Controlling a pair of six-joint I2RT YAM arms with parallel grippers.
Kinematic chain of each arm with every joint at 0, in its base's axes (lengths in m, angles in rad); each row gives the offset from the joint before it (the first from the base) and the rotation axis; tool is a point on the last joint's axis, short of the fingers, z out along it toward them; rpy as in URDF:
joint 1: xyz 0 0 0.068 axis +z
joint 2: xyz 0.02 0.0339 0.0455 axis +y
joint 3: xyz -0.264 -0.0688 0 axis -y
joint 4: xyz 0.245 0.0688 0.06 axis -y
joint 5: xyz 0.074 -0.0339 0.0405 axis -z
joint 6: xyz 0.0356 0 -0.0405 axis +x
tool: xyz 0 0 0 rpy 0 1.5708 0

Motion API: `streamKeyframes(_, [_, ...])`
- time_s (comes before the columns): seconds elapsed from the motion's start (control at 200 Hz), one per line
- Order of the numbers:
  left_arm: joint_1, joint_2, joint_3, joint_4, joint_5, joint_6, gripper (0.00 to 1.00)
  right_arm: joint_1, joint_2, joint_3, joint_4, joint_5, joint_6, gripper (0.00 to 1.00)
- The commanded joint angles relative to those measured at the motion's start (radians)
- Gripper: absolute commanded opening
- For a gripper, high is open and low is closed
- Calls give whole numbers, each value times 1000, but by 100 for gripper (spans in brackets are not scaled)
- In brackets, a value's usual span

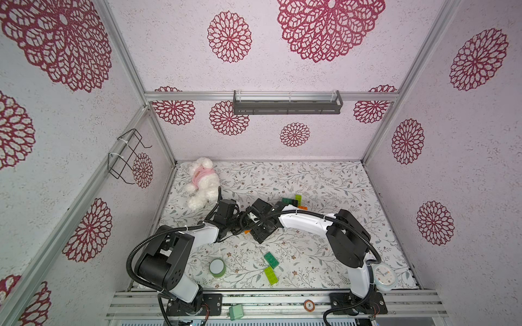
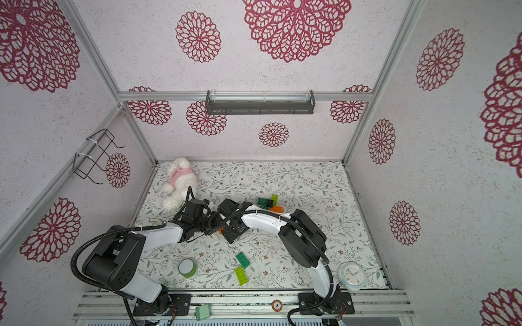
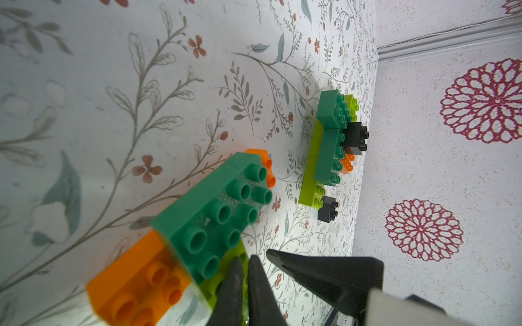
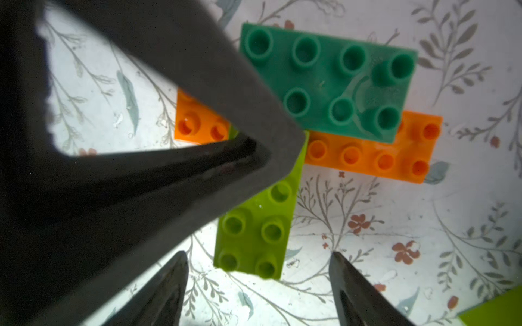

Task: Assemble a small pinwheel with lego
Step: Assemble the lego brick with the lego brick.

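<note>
Well, both arms lean in over the middle of the bench [image 1: 324, 180], and in both top views they hide most of what lies under them. The right wrist view shows it plainly. A dark green brick [image 4: 324, 76] lies across an orange brick [image 4: 367, 158], a second orange brick [image 4: 197, 124] shows at centre left, and a lime green brick [image 4: 254, 231] runs down toward the bottom edge.

The right hand [image 4: 258, 254] is spread wide, its tips either side of the lime green brick's lower end, and it grips nothing. The left hand [image 3: 245, 258] is closed, its tips together where lime meets dark green. I cannot tell whether it presses down.

Right of centre in the left wrist view sits another cluster of bricks [image 3: 327, 146] with a black brick [image 3: 354, 137] on top and a loose black brick [image 3: 327, 209] just beside it.

Low in a top view, a loose dark green brick [image 1: 271, 259] and a loose lime green brick [image 1: 271, 275] lie just beside each other, near a green tape roll [image 1: 217, 267]. A plush toy [image 1: 202, 183] lies at the bench's upper left corner.
</note>
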Motion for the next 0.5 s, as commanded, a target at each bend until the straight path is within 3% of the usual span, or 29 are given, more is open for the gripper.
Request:
streamKeyframes(0.0, [7, 6, 45, 20, 35, -22, 10, -16, -119, -29, 14, -55, 14, 82])
streamKeyframes(0.18, [2, -45, 85, 34, 66, -46, 10, -33, -229, -118, 63, -84, 44, 84])
streamKeyframes(0.39, [76, -294, -40, -114, -116, -14, 13, -67, -339, -254, 143, -51, 91, 88])
streamKeyframes(0.495, [139, -341, -77, -224, -158, 16, 13, -82, -379, -308, 181, -29, 118, 92])
